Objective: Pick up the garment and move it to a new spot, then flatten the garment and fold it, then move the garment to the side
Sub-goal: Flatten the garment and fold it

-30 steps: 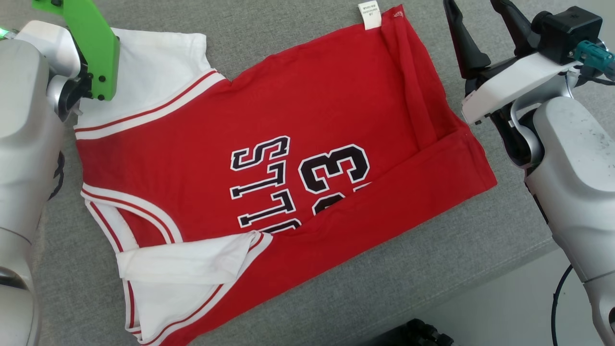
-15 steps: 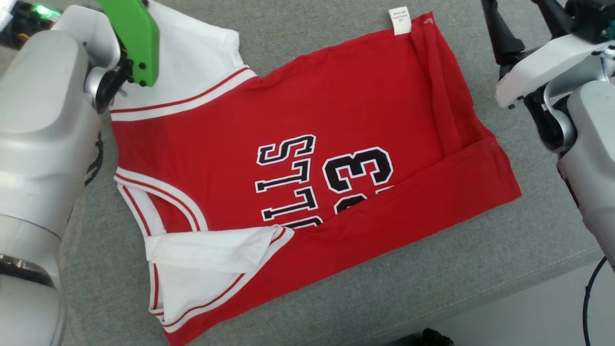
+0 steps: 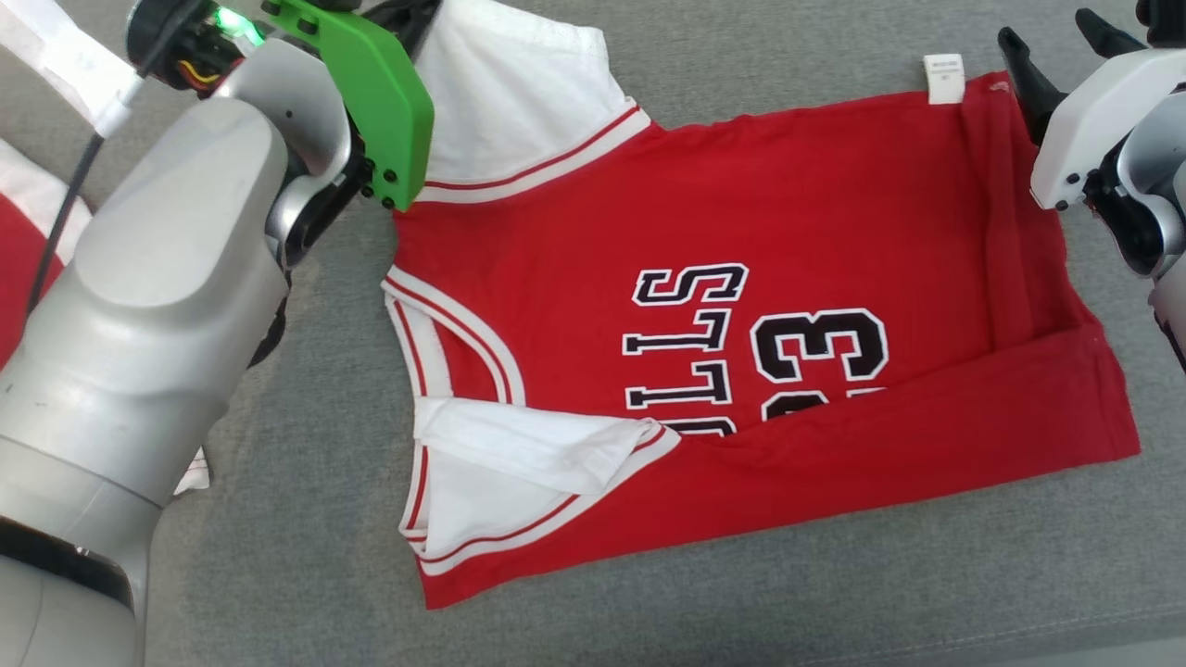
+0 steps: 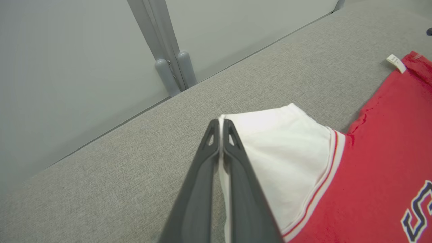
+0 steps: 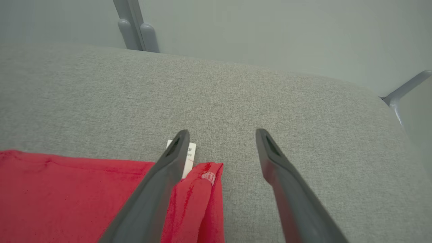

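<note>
Red jersey (image 3: 741, 232) flat on grey cushion (image 3: 278, 556); left gripper (image 4: 221, 126) pinching white sleeve (image 4: 280, 152) near far edge; right gripper (image 5: 221, 135) spread over label (image 5: 191, 158) corner.

You're looking at a grey, fabric-covered table (image 3: 278, 556). The garment (image 3: 834, 232), a red jersey with white sleeves and black lettering, lies spread across it. The sleeves are to the left, and the near edge is folded up over part of the number. Its white label (image 3: 943, 78) sits at the far right corner. At the left edge, another red and white cloth (image 3: 23, 250) lies partly hidden.
</note>
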Robot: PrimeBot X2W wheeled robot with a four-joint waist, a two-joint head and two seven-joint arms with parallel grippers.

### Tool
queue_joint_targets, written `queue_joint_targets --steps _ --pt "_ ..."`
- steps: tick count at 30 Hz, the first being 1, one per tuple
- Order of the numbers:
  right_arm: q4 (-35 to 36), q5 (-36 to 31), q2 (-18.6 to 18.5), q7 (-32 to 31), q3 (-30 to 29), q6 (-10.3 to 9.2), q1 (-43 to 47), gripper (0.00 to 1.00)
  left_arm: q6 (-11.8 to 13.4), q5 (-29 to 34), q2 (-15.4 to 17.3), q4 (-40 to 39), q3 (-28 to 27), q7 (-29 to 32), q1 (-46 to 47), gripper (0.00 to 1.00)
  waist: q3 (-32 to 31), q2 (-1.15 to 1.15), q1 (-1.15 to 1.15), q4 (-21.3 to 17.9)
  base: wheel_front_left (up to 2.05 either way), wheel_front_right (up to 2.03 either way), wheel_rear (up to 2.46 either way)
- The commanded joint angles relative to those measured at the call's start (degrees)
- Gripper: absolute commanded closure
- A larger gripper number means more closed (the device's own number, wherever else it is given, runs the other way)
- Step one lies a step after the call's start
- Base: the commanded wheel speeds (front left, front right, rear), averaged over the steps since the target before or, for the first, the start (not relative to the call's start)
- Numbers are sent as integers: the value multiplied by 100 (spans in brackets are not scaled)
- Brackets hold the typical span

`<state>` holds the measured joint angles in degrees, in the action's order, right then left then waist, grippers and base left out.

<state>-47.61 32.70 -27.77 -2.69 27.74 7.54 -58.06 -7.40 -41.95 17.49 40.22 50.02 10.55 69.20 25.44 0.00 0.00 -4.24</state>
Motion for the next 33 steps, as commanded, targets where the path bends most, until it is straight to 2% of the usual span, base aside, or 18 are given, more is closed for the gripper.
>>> queue_joint_targets --steps 1,6,14,23,33 --pt "-113 70 -47 -115 74 -10 -118 0 -8 10 14 -93 24 -53 -104 100 94 0 0 377 0 0 0" --pt "-548 133 -90 -494 372 -10 -351 0 0 -1 -85 -334 139 -165 -350 100 193 0 0 570 0 0 0" --pt "-1045 300 -134 -878 798 -11 -532 0 50 20 -110 -387 221 -236 -446 100 268 0 0 561 0 0 0" --pt "-1361 574 -207 -789 1014 -11 -354 0 66 -42 -51 -315 210 -265 -465 100 182 0 0 424 0 0 0" --pt "-1326 876 -252 -682 1245 -11 -356 0 72 -145 -67 -174 200 -309 -507 100 80 0 0 342 0 0 0"
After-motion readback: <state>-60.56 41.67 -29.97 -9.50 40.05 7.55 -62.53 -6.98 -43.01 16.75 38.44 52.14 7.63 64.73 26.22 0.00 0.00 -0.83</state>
